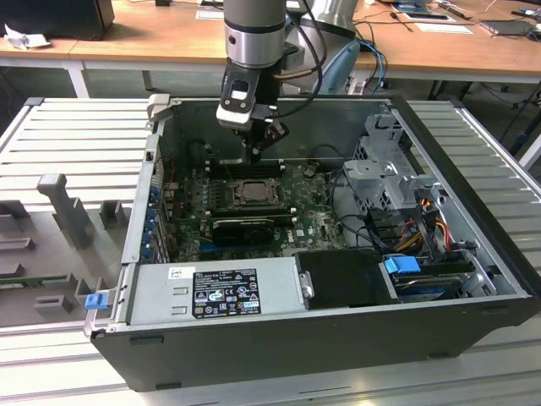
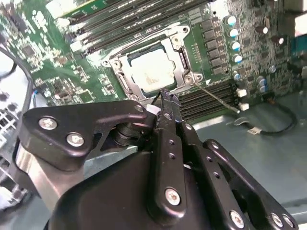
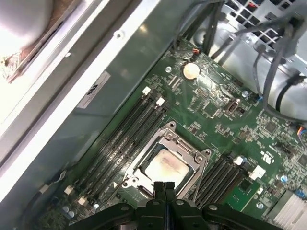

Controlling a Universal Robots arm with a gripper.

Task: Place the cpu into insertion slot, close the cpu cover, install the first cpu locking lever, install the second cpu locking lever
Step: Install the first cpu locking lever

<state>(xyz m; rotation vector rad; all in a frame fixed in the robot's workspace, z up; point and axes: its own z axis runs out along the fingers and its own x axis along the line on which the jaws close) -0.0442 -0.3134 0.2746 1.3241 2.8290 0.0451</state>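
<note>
Pincer (image 1: 256, 157) clenched, its two fingertips pressed flat together with nothing between them, seen in both wrist views (image 2: 165, 97) (image 3: 164, 186). Hanging on the one arm inside one open computer case (image 1: 296, 347), low over the far edge of the socket; contact with the socket impossible to judge.

One cpu (image 1: 251, 193), grey top up, lying flat in the insertion slot (image 2: 149, 73) (image 3: 164, 167). One cpu cover (image 2: 183, 57) (image 3: 184, 146) lowered flat around it, the chip's top showing through the open middle window.

One thin locking lever (image 2: 218, 98) reaching out from a corner of the socket, slanting across the neighbouring memory slots rather than lying along the frame. No telling about a second lever.

Two banks of memory slots, one on either side of the socket, on the one green motherboard (image 3: 225, 110). One round coin cell (image 3: 192, 71) well apart from the socket, near the bundle of cables.

In the exterior view, one long black card (image 1: 245, 227) just beside the socket on the side toward the camera, and one silver power supply (image 1: 211, 288) along the case's front wall. Case resting on one slatted metal counter (image 1: 76, 135).
</note>
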